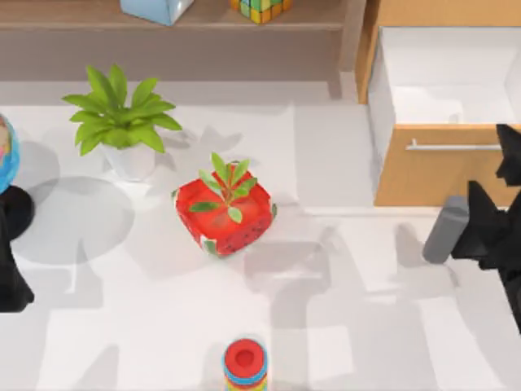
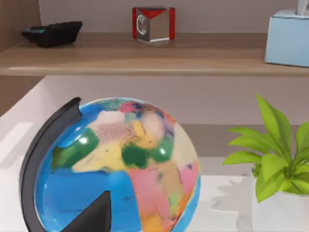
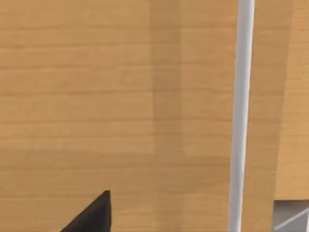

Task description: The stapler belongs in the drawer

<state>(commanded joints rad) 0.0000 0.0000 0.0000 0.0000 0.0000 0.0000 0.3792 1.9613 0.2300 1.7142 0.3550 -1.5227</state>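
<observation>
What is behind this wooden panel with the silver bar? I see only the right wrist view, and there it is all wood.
Observer: That panel is the front of the drawer. The top view shows it pulled out, with its white inside open from above.
Operator: Where is the stapler?
Observer: I cannot make out the stapler in the views. I cannot tell whether it is gripped.
Operator: And the left arm?
Observer: The left gripper is parked at the table's left edge, beside the globe.
</observation>
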